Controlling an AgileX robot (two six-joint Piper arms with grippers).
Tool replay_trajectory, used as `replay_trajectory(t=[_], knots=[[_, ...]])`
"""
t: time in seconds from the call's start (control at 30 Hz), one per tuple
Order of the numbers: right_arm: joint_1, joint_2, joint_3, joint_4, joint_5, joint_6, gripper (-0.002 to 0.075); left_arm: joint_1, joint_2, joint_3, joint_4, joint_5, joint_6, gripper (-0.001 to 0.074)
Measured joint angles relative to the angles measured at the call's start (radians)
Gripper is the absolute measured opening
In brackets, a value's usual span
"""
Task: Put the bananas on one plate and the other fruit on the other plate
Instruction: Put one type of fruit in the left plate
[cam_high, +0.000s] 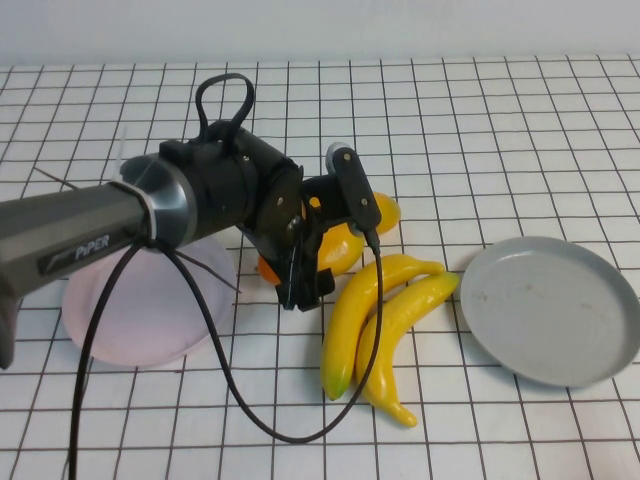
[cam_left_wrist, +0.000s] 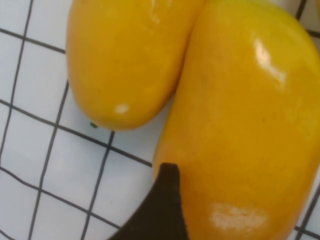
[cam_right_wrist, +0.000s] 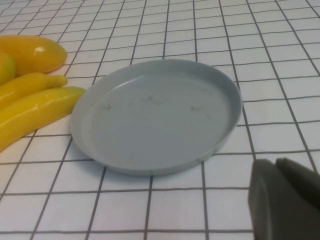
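Mangoes (cam_left_wrist: 240, 115) beneath left gripper (cam_high: 300, 265), "PIPER"-marked arm (cam_high: 90, 245); right gripper (cam_right_wrist: 285, 200) beside grey plate (cam_right_wrist: 155, 115).

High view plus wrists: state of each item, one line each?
left gripper: open, down over the mangoes
right gripper: shut, near the grey plate
mangoes: on table, touching, unplated
bananas: on table, side by side, unplated
grey plate: empty
pink plate: nothing visible on it, partly hidden by left arm
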Motion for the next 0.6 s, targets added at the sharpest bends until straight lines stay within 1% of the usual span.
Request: replay_trajectory(t=[0.2,0.27,0.4,0.43,0.6], knots=[[0.0,0.0,0.0,0.0,0.0,0.0,-0.0017,0.015,0.013,-0.002,0.002,-0.02,0.0,0.0659],[0.0,0.0,0.0,0.0,0.0,0.0,-0.0017,0.015,0.013,-0.002,0.002,-0.024,0.0,0.0619],[0.0,0.0,0.0,0.0,0.0,0.0,-0.0016,0.015,0.013,-0.002,0.014,-0.043,-0.006,0.0457],[0.0,0.0,0.0,0.0,0.0,0.0,-0.0016,0.015,0.008,-0.002,0.018,-0.042,-0.016,0.044],[0.0,0.0,0.0,0.0,0.0,0.0,-0.0016,0.015,-0.027,0.0,0.06,-0.038,-0.106,0.044]])
